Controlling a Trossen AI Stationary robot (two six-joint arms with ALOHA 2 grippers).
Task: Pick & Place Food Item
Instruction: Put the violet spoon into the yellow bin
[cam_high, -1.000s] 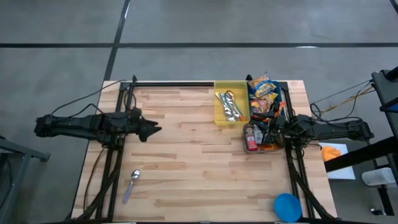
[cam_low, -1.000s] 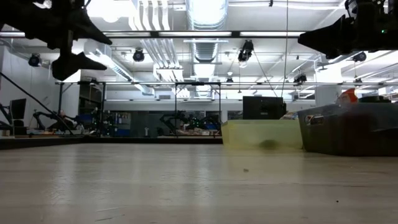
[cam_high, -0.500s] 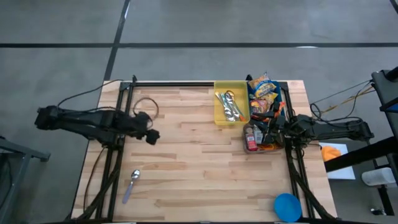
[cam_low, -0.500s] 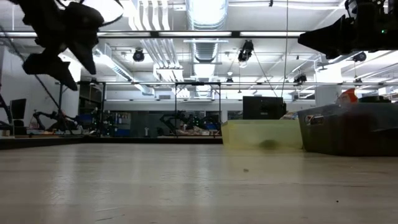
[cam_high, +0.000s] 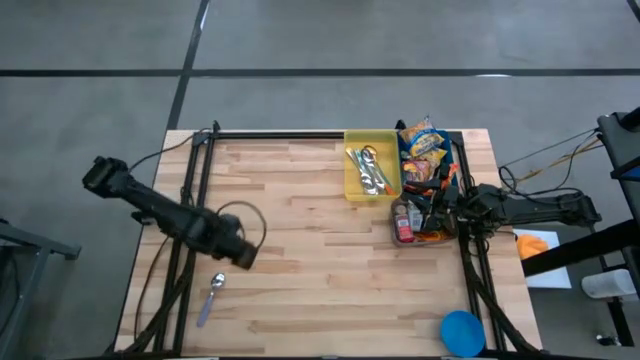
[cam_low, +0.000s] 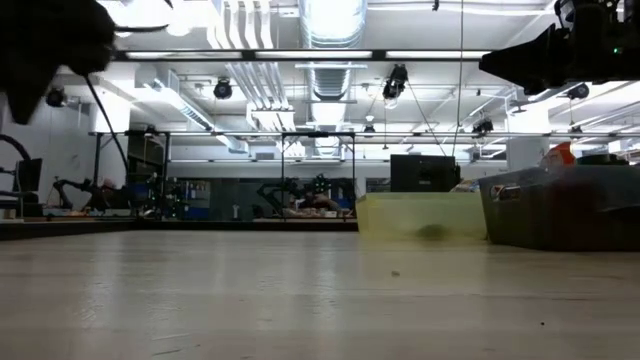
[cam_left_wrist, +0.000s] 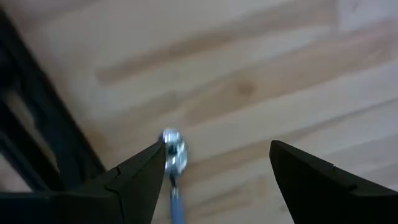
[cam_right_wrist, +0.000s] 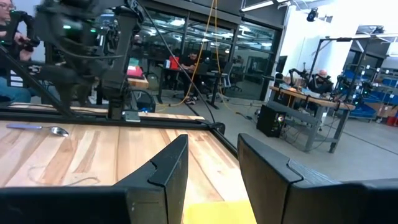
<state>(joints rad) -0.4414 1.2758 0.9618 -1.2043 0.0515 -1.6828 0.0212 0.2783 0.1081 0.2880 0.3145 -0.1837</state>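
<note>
High view: left hand (cam_high: 238, 256) has swung down toward the near-left part of the worktop (cam_high: 320, 250), now just beside the spoon (cam_high: 214, 292), fingers spread, nothing held. A second back it sat mid-left, pointing inward. Looks like a spoon approach, not food. Food packets (cam_high: 422, 150) lie untouched in the dark bin (cam_high: 456, 150); right hand (cam_high: 440, 208) waits over it, part-open, empty.
</note>
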